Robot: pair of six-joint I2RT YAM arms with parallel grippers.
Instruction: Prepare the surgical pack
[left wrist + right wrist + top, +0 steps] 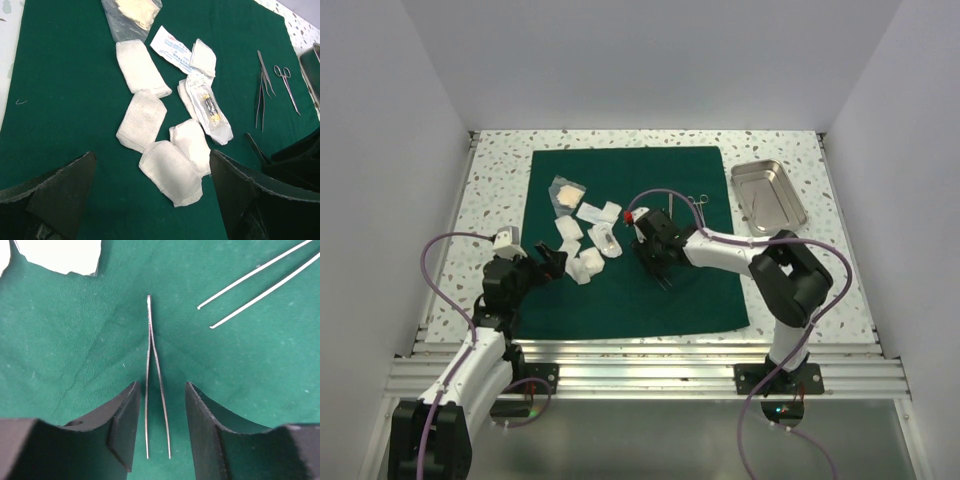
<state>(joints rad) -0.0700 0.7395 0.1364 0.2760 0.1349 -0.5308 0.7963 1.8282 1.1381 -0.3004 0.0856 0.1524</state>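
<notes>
The surgical pack is a dark green drape (650, 290) spread flat as a large square on the table. Several white gauze packets (586, 240) lie on its left half. My right gripper (661, 268) is open low over the drape; in the right wrist view its jaws (161, 387) straddle a pair of steel tweezers (150, 340) lying on the cloth, not closed on it. My left gripper (550, 262) is open and empty at the drape's left edge; in the left wrist view it (152, 160) faces a gauze pad (170, 172).
A shiny steel tray (768, 195) stands off the drape at the back right. Scissors (701, 200) and a second pair of tweezers (255, 285) lie on the drape's far right part. A clear bag (566, 192) lies behind the gauze.
</notes>
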